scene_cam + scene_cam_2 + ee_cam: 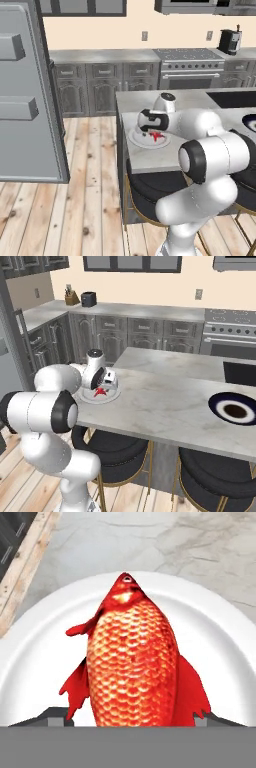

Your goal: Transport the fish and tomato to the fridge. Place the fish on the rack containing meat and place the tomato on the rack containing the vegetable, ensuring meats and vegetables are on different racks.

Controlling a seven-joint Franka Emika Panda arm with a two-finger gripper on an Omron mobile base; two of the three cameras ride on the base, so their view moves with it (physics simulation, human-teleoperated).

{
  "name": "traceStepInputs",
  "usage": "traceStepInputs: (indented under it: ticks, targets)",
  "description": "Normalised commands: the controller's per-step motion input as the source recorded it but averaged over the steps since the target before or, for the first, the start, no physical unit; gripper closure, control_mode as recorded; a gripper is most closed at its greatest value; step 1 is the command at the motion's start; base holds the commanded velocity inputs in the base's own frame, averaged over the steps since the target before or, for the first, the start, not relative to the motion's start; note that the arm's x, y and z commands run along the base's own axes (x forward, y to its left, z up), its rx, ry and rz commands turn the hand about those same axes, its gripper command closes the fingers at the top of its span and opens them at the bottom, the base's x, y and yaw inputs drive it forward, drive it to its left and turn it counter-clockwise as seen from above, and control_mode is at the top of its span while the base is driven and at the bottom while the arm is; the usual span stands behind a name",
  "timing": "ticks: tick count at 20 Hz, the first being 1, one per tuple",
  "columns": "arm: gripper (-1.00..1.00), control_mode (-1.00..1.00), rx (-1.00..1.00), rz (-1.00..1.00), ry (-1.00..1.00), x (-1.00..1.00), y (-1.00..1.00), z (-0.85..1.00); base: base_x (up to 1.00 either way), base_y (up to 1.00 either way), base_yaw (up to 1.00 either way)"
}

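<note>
Judging by position, the task is barely begun: the red fish (132, 662) lies on the white plate (220, 642) on the island counter (165, 401), between the fingertips (55, 714) of the gripper (151, 131), which stand apart at its flanks. Fridge door (25, 95) stands well apart; both placements remain.

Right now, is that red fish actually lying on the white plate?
Touching. In the hand view the fish lies flat on the white plate, with the rim showing all around it and no gap beneath. The gripper hangs just over its tail.
</note>
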Motion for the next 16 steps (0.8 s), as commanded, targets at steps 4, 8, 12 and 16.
traceStepInputs:
  ticks: [4,8,12,16]
  targets:
    - [1.00,-1.00,0.00,-0.07,-0.23,-0.75,0.00,0.69,0.00,0.00,0.00]
    - [1.00,-1.00,0.00,-0.13,-0.02,-0.77,-0.03,1.00,0.00,0.00,0.00]
    - [1.00,-1.00,0.04,-0.09,0.01,-1.00,-0.10,0.99,0.00,0.00,0.00]
    - [1.00,-1.00,0.01,-0.06,-0.04,-1.00,0.00,1.00,0.00,0.00,0.00]
